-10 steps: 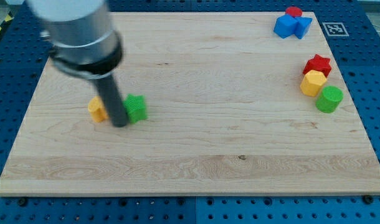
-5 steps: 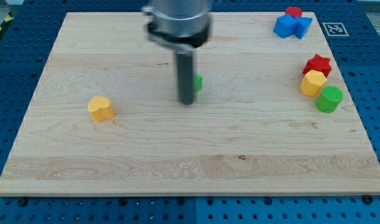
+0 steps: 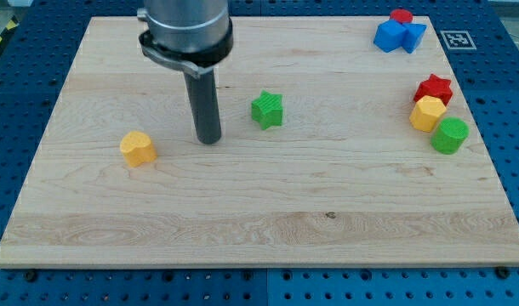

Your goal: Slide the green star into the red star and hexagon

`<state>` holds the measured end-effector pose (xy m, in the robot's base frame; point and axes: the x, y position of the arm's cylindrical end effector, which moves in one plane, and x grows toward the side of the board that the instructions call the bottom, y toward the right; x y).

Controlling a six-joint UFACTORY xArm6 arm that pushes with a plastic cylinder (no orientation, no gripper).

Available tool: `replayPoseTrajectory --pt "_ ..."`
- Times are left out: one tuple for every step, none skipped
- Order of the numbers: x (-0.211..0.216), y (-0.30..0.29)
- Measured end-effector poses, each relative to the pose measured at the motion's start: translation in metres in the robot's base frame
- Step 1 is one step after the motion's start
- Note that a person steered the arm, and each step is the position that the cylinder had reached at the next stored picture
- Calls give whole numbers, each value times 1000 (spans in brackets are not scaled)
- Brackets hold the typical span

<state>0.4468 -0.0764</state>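
Claw is the wrong word for this arm: it ends in a plain dark rod with nothing to open or close and nothing held, and my tip [image 3: 209, 140] rests on the table [image 3: 268, 246] to the view's left of the green star [image 3: 266, 110], apart from it with bare wood between. That star sits near the middle of the table, slightly toward the view's top. Its goal lies well away at the view's right edge: the red star [image 3: 434, 87] with a yellow hexagon [image 3: 428, 113] touching it just below, and a green cylinder [image 3: 451, 135] beside those. A blue block cluster [image 3: 399, 35] with a small red block [image 3: 402, 15] occupies the top right corner, and a yellow block [image 3: 138, 148] lies near the view's left.

The green star looks like a small, rigid, light piece that should glide easily on smooth wood. Its points make it prone to spin or slip off a round rod, so contact probably belongs on its left side, centred and in line with the target pair, slightly below centre to steer it a touch upward
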Motion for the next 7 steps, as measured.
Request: replayPoseTrajectory --pt "-18 22" --pt "-23 88" --pt "-24 171" --pt "-25 203" --pt "-25 161" --pt "-25 136" --pt "-43 134"
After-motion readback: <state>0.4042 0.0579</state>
